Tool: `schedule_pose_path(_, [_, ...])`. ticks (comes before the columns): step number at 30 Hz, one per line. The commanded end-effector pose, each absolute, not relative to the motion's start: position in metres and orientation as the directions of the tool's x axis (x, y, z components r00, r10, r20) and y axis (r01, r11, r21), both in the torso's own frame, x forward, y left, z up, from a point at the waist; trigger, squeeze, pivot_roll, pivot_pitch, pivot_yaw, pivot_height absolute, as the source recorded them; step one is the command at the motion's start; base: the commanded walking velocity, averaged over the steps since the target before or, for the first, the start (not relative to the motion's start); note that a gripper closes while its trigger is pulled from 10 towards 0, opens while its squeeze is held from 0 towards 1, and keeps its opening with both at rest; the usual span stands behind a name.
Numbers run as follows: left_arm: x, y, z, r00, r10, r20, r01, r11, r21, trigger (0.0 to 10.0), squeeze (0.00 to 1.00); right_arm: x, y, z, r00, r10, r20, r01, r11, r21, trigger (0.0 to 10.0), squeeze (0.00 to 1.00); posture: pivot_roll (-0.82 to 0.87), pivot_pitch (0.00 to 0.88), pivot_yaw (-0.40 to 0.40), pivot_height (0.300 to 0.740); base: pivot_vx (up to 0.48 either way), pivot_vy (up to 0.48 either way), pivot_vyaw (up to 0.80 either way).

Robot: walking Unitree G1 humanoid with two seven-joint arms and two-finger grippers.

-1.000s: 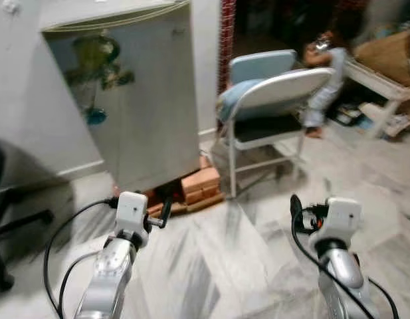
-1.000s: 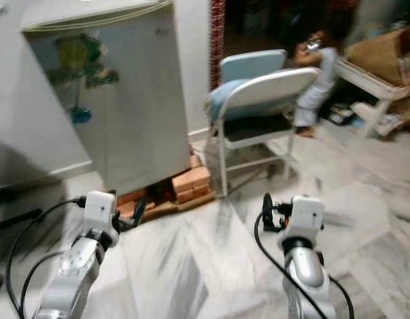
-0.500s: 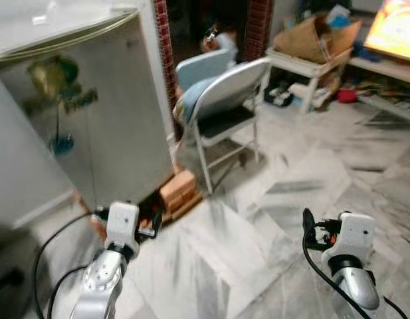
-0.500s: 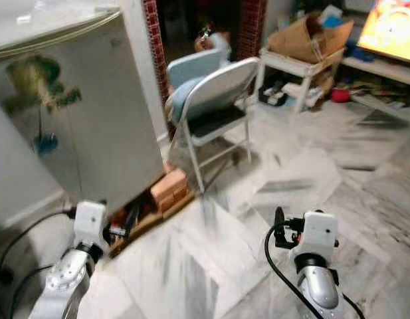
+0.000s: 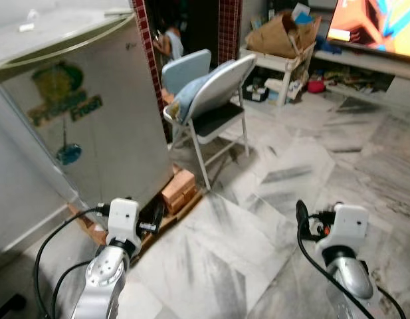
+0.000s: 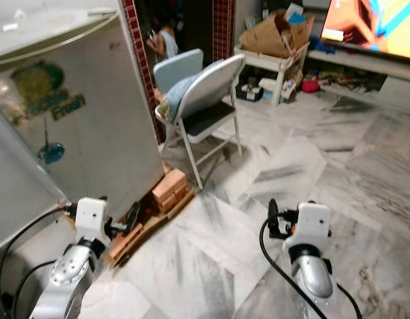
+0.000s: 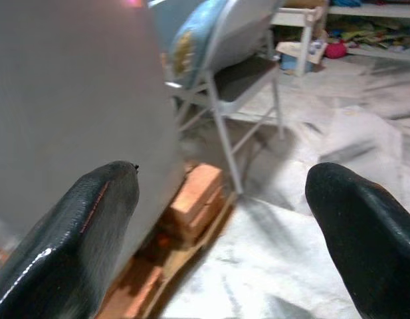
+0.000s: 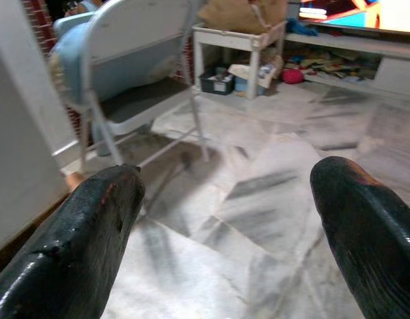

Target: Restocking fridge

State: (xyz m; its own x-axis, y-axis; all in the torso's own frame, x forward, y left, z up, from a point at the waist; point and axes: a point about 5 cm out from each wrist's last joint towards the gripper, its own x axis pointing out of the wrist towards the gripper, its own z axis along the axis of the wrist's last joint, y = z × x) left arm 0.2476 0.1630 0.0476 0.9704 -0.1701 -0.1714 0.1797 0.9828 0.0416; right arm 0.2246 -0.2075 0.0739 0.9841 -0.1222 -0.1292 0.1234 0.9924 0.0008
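Observation:
A small grey fridge (image 5: 92, 126) with a green and blue sticker stands at the left, its door closed, raised on bricks (image 5: 178, 189) and wooden boards. My left gripper (image 5: 151, 216) is held low in front of the fridge's bottom corner, open and empty; in the left wrist view its fingers (image 7: 92, 226) stand wide apart, with the fridge side and bricks beyond. My right gripper (image 5: 301, 214) hovers over the marble floor at the right, also open and empty, its fingers (image 8: 92, 226) spread toward the chair.
A white folding chair (image 5: 214, 100) with a blue cushion stands right of the fridge. A person (image 5: 171, 43) is in the dark doorway behind it. A white table (image 5: 284, 63) with a brown bag and a lit screen (image 5: 377, 26) stand at the back right. Marble floor (image 5: 311, 166) lies ahead.
The camera has moved: the fridge slid left in the picture, and the table and screen came into view at the right. Both arms have moved too, with their grippers open.

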Motion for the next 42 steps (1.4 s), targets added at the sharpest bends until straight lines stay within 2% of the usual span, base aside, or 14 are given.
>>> schedule_pose_path(1, [0.245, 0.175, 0.046, 0.973, -0.133, -0.187, 0.147, 0.987, 0.063, 10.0, 0.00, 0.230, -0.198, 0.078, 0.990, -0.086, -0.111, 0.088, 0.996, 0.016, 10.0, 0.00, -0.04, 0.004, 0.031, 0.740, 0.000, 0.480, 0.00])
schedule_pose_path(11, [0.231, 0.185, 0.039, 0.973, -0.088, -0.212, 0.108, 0.991, 0.081, 10.0, 0.00, 0.230, -0.203, 0.081, 0.991, -0.098, -0.093, 0.098, 0.995, -0.006, 10.0, 0.00, -0.03, 0.001, 0.027, 0.740, 0.000, 0.480, 0.00])
schedule_pose_path(29, [0.241, 0.181, 0.046, 0.979, -0.107, -0.173, 0.125, 0.988, 0.093, 10.0, 0.00, 0.237, -0.199, 0.086, 0.994, -0.084, -0.071, 0.083, 0.996, -0.009, 10.0, 0.00, -0.03, 0.000, 0.026, 0.740, 0.000, 0.473, 0.00])
schedule_pose_path(36, [0.241, 0.178, 0.048, 0.978, -0.131, -0.164, 0.149, 0.983, 0.103, 10.0, 0.00, 0.238, -0.198, 0.085, 0.994, -0.081, -0.079, 0.082, 0.997, 0.000, 10.0, 0.00, -0.03, 0.000, 0.025, 0.740, 0.000, 0.000, 0.00])
schedule_pose_path(42, [0.242, 0.174, 0.049, 0.974, -0.164, -0.154, 0.177, 0.981, 0.080, 10.0, 0.00, 0.239, -0.199, 0.085, 0.993, -0.082, -0.081, 0.081, 0.997, -0.008, 10.0, 0.00, -0.03, 0.000, 0.026, 0.740, 0.203, 0.000, -0.45])
